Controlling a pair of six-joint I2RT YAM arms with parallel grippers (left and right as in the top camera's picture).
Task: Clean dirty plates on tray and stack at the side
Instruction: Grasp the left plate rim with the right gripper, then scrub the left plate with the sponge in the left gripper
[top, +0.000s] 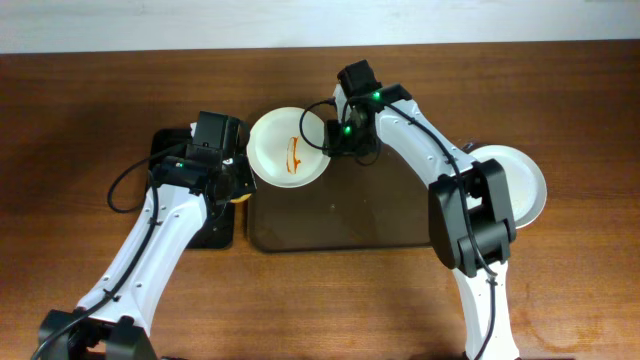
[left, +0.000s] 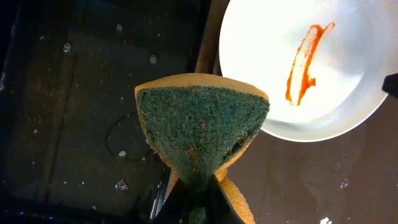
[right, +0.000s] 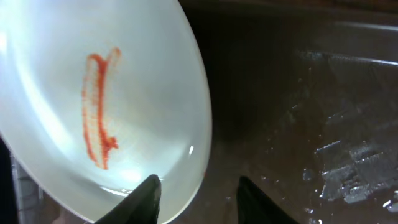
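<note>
One dirty plate (top: 288, 148), white with an orange-red sauce smear, sits over the far left corner of the dark brown tray (top: 330, 220). It also shows in the left wrist view (left: 336, 81) and the right wrist view (right: 124, 93). My right gripper (top: 335, 135) is open, with the plate's right rim between its fingers (right: 199, 199). My left gripper (top: 232, 185) is shut on a yellow sponge with a green scouring face (left: 202, 124), held just left of the plate, apart from it. White plates (top: 525, 185) lie on the table at the right, no smear visible.
A smaller black tray (top: 215, 235), wet with droplets (left: 74, 93), lies left of the brown tray under my left arm. The brown tray's floor is wet (right: 348, 174). My right arm crosses above the brown tray's far right corner.
</note>
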